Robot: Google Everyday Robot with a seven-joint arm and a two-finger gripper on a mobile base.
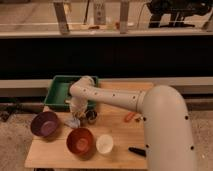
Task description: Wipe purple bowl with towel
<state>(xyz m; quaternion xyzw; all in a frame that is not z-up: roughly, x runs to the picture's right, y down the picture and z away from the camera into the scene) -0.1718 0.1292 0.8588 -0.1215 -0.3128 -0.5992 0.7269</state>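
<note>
Worktop (117, 137), wooden. Purple bowl (44, 124): left side, upright. Red bowl (80, 141) and white cup (105, 144): front centre. Green tray (58, 93): rear left. Pincer (80, 116): lowered between tray and red bowl, just right of purple bowl; finger state cannot be told. Towel (73, 121): pale cloth beneath pincer.

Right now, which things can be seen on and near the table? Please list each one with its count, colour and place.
Table: one, light wood, centre of the view.
Purple bowl: one, purple, left side of table.
Red bowl: one, red-brown, front of table, right of purple bowl.
White cup: one, white, right of red bowl.
Green bin: one, green, back left of table.
Orange item: one, small, orange, beside the arm.
Black item: one, dark, front right.
Towel: one, pale, under the gripper.
Arm: one, white, from right.
Gripper: one, between green bin and red bowl.
</note>
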